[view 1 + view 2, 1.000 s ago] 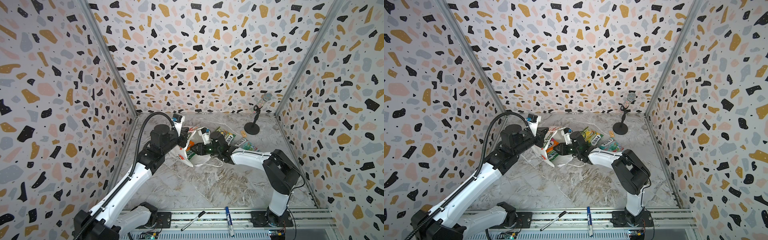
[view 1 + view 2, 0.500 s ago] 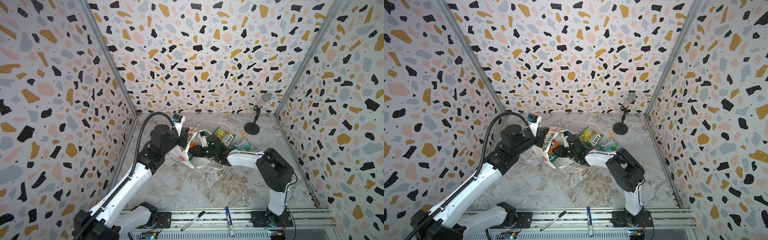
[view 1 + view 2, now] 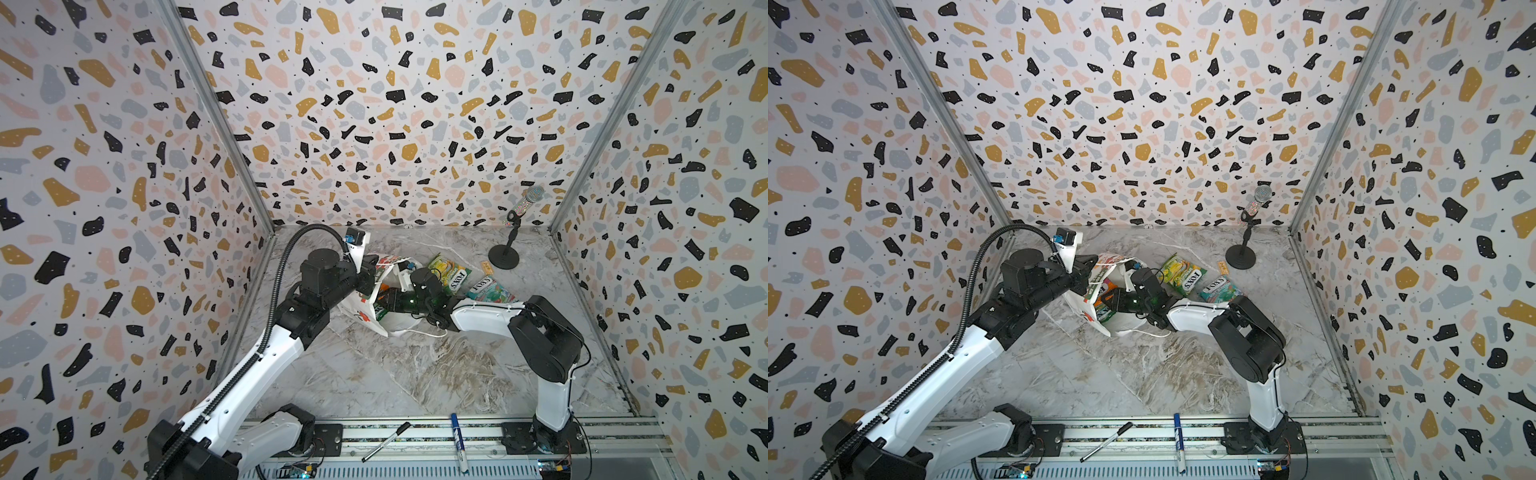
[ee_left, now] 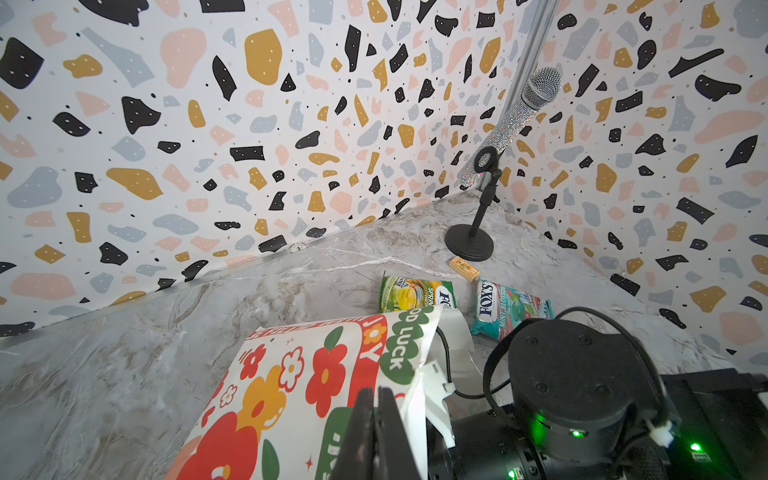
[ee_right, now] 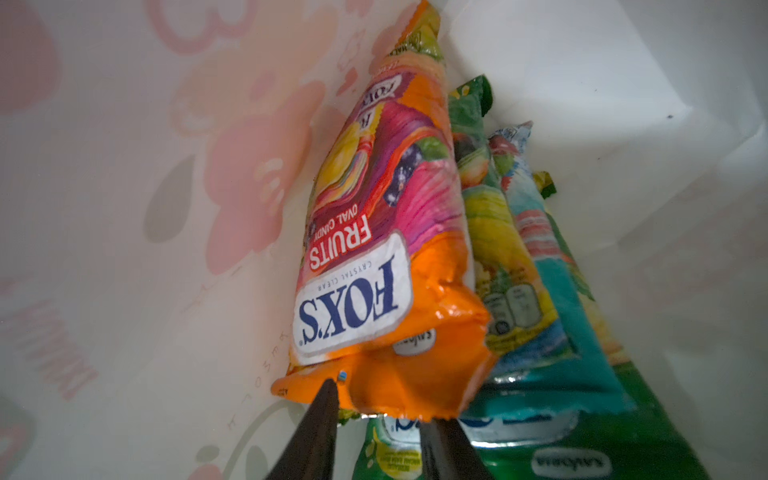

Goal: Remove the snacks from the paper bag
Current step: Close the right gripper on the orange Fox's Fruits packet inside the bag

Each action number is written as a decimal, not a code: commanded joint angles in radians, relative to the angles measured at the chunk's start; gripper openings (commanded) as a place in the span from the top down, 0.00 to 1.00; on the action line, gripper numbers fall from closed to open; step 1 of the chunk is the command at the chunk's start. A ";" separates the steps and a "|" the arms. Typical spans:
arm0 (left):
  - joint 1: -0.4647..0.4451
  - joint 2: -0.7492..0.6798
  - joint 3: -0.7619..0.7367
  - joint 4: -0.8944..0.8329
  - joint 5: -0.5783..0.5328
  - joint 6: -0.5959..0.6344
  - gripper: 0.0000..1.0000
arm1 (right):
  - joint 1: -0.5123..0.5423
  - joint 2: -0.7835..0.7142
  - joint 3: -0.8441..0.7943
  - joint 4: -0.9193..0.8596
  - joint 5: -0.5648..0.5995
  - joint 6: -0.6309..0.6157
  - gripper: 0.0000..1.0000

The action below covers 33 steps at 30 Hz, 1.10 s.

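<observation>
White paper bag (image 3: 360, 311), flower-printed, lies on its side on the marble worktop (image 3: 415, 374), mouth toward the right. Left claw (image 4: 376, 419) is pinched closed on the bag's upper rim, holding the mouth up. Right claw (image 5: 378, 401) is deep inside the bag, jaws part-way apart and straddling the end seam of an orange packet (image 5: 374, 232); no clamp on it is evident. Beside that packet, at least two more snacks (image 5: 486, 216) stand on edge. Further right, out on the worktop, lie a green-yellow packet (image 3: 451, 275) and a teal packet (image 3: 489, 291), near a microphone stand (image 3: 504, 261).

Assessment: two snacks are out; extraction of the orange one is in hand. The next move calls for closing on the seam and drawing straight back through the mouth while the rim is held.

Not determinable: the exact count left inside, as the packets overlap. The right claw's tips are hard to make out in both top views.
</observation>
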<state>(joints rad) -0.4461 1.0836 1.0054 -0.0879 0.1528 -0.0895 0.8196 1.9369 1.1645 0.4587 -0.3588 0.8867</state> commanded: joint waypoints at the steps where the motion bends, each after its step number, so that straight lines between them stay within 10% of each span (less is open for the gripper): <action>1: 0.001 -0.008 -0.006 0.042 0.006 0.008 1.00 | 0.004 0.014 0.036 0.051 -0.008 0.042 0.65; 14: 0.000 -0.008 -0.008 0.035 -0.066 0.001 1.00 | 0.009 0.015 0.035 0.217 -0.020 0.099 1.00; 33: 0.001 -0.017 -0.025 0.064 -0.243 -0.071 1.00 | 0.007 -0.277 -0.065 -0.074 0.042 -0.261 1.00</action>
<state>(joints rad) -0.4461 1.0836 0.9882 -0.0746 -0.0490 -0.1459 0.8253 1.7325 1.1057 0.4465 -0.3412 0.7273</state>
